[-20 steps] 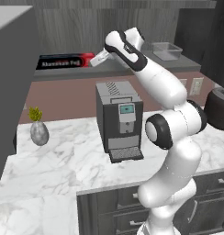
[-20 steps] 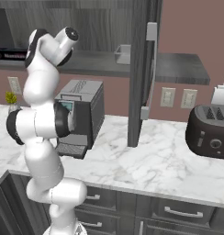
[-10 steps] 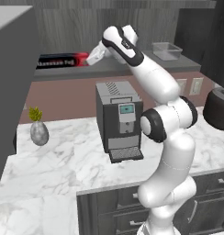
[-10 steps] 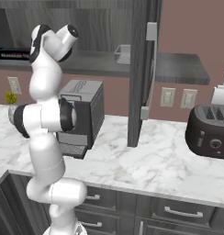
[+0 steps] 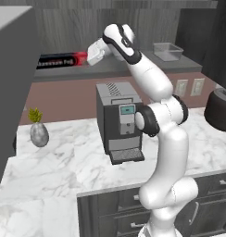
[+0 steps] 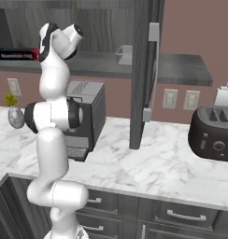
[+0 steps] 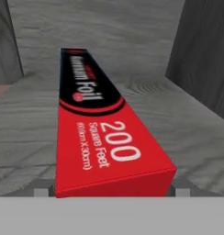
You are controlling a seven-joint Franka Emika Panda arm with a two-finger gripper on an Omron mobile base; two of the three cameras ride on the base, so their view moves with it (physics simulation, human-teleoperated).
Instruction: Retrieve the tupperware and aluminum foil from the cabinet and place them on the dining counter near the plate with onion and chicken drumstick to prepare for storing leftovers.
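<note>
Marble counter [image 5: 64, 162], mauve wall [image 6: 190, 32], dark drawers [image 6: 181, 217], wall outlets [image 6: 180, 99].

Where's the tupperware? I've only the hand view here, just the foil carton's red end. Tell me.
Observer: The tupperware sits on the same cabinet shelf, off to the right of the aluminum foil and apart from it.
Operator: Tell me what's under the shelf.
Observer: A coffee machine stands on the counter below, beneath the arm.
Operator: Report the door.
Observer: The cabinet door stands open, right of the tupperware.
</note>
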